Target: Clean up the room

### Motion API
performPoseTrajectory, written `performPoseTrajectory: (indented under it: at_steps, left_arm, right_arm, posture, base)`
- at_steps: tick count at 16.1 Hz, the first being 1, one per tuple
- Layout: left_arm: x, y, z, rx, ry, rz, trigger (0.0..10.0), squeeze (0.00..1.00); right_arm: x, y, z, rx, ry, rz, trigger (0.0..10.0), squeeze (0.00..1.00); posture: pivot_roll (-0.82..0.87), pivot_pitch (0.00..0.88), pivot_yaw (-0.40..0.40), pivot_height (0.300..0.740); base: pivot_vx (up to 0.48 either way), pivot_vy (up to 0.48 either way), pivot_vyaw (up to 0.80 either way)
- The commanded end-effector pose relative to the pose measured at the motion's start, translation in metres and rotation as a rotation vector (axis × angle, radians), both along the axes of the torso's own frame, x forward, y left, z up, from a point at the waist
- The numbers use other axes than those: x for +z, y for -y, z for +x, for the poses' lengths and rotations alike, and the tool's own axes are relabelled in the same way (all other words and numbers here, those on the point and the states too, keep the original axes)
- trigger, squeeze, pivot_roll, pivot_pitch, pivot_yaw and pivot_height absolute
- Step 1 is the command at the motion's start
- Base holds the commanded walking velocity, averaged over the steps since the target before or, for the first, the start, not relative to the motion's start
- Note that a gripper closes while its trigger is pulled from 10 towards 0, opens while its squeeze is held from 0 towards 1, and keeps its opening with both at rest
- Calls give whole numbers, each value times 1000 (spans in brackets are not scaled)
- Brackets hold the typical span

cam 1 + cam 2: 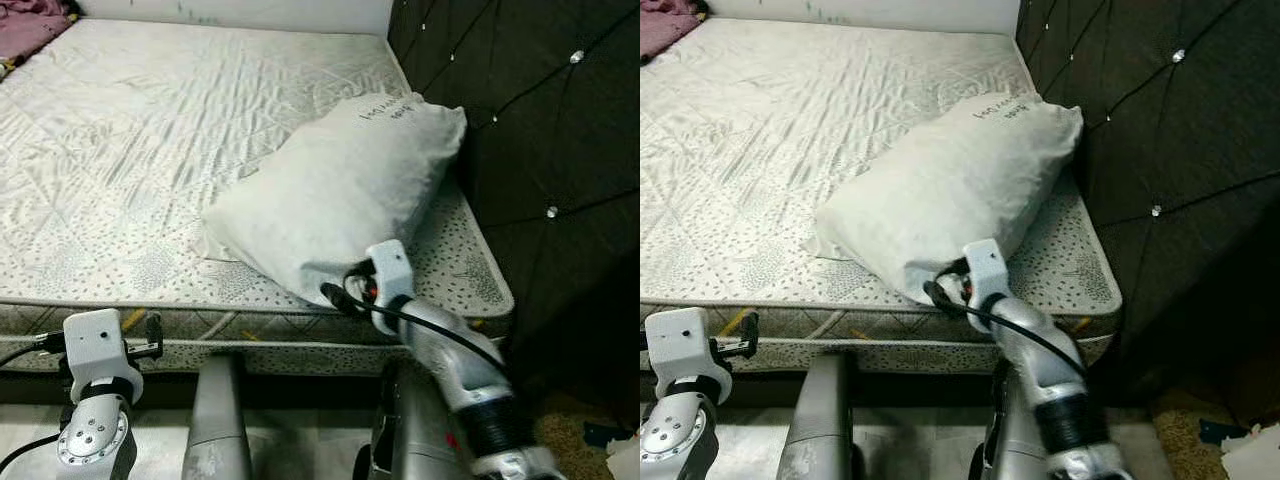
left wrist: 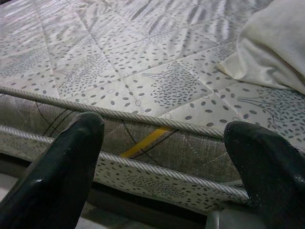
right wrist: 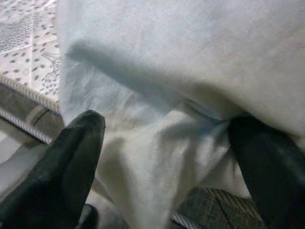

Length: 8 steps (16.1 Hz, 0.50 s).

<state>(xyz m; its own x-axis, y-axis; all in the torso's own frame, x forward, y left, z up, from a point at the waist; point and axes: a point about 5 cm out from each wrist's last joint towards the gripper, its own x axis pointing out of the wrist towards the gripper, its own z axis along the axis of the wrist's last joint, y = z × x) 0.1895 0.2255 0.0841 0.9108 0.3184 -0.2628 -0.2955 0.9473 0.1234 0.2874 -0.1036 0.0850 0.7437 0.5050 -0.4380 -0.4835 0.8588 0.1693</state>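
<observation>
While the left end effector [image 1: 150,335] is idling open in front of the bed [image 1: 150,150], the right end effector [image 3: 167,157] is straddling the pillow [image 1: 340,190] corner, spread wide, presumably readying a grip.

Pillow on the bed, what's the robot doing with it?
The robot is tidying the bed. Its right gripper is at the near end of the white pillow, its open fingers on either side of the fabric, which overhangs the mattress edge. The pillow lies slanted toward the dark headboard. The left gripper is open and waits low by the mattress side, holding nothing.
</observation>
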Motion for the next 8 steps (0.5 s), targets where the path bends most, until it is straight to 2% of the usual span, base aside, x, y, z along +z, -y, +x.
performPoseTrajectory:
  at_steps: [1,3,4,6,7,8]
  left_arm:
    - [2,0,2,-3,6,6,10000,0]
    - [0,3,4,-31,2,1,10000,0]
    - [0,3,4,-39,0,1,10000,0]
    - [-1,4,5,-50,-5,2,10000,0]
    - [0,4,6,-50,-3,2,10000,0]
    - [0,4,7,-51,-2,2,10000,0]
  right_arm:
    - [6,17,-12,50,-26,46,10000,0]
    - [-3,30,-42,202,-134,19,10000,0]
    - [-6,33,-47,222,-153,8,10000,0]
    - [-9,37,-43,218,-151,-34,10000,0]
    - [-8,33,-31,148,-104,-59,10000,0]
    - [-5,31,-27,121,-88,-54,10000,0]
  posture:
    - [159,3,-47,520]
    - [134,6,-33,520]
    - [134,6,-33,520]
    - [127,15,-23,520]
    - [132,17,-26,520]
    - [132,17,-26,520]
  base:
    - [0,0,0]
    - [0,0,0]
    - [0,0,0]
    - [0,0,0]
    - [0,0,0]
    - [0,0,0]
